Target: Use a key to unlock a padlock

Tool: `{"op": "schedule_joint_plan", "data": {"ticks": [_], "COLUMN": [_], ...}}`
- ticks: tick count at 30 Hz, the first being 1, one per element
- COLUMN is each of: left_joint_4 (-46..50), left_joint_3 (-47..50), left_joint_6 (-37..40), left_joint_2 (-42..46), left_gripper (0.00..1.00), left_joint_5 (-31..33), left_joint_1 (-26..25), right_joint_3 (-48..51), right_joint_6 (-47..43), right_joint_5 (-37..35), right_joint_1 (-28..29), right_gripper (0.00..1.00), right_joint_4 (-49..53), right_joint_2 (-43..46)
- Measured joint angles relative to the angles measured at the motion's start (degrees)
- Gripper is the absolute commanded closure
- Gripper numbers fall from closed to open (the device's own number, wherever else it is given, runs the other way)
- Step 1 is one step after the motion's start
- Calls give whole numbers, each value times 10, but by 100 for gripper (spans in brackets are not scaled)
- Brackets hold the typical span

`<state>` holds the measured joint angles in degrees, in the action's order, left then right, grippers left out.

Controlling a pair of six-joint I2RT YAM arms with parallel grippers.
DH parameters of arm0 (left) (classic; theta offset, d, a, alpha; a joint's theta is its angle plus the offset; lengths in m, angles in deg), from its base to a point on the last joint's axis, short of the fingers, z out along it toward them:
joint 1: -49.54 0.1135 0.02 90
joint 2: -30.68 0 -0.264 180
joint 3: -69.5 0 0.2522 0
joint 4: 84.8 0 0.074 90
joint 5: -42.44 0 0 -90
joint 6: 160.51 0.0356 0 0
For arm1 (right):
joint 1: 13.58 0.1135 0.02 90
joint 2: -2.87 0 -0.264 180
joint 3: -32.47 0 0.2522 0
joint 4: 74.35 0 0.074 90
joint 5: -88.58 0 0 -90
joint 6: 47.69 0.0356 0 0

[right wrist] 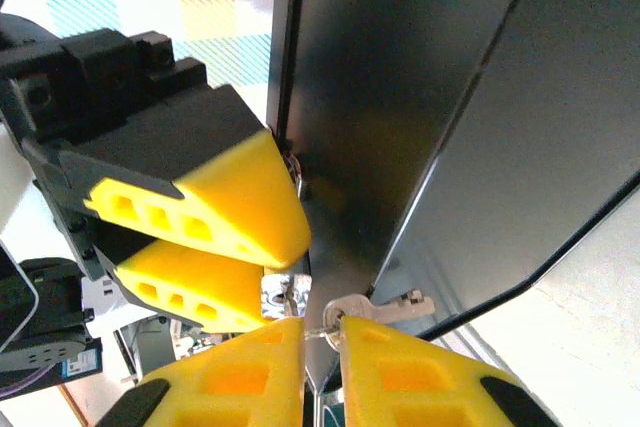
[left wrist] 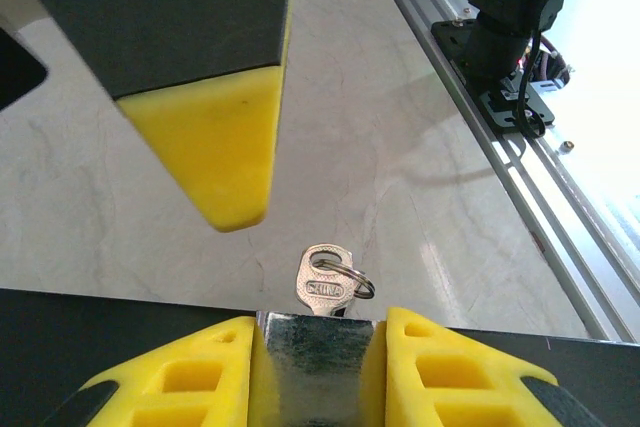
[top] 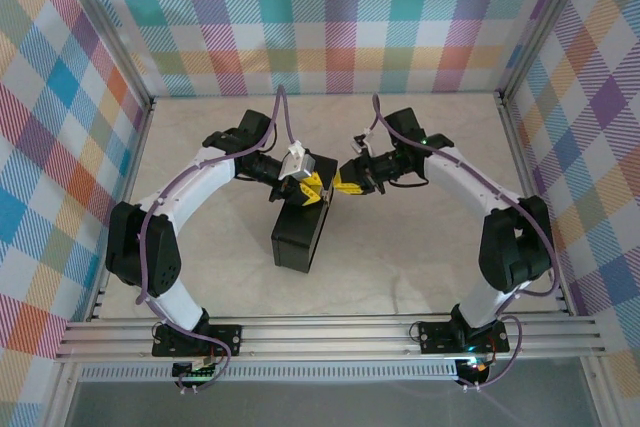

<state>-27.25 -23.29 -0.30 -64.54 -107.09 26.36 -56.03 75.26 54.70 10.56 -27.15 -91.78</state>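
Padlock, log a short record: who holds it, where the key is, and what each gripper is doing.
padlock: clamped between the fingers of the left gripper
key: sticks out of the padlock's top, small ring through its head
right gripper: fingertips close by the key, grip unclear
tin box: black, beneath the two grippers

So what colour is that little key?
The key is shiny silvery-grey metal with a small ring. It shows best in the left wrist view.
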Motion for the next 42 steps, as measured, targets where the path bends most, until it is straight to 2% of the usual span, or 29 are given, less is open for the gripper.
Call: {"op": "schedule_joint_plan", "data": {"ticks": [10,16,42], "left_joint_4": [0,0,2], "left_joint_3": [0,0,0], "left_joint_6": [-4,-6,-6], "left_joint_2": [0,0,0], "left_gripper": [82,82,84], "left_joint_5": [0,0,-5], "left_joint_1": [0,0,7], "right_joint_3": [19,19,19], "right_joint_6": [2,10,64], "right_joint_5": [14,16,7], "right_joint_1": [18,22,40], "right_gripper": [81,86,91], "right_joint_4": [-14,-30,-77], "right_joint_2": [6,6,6]}}
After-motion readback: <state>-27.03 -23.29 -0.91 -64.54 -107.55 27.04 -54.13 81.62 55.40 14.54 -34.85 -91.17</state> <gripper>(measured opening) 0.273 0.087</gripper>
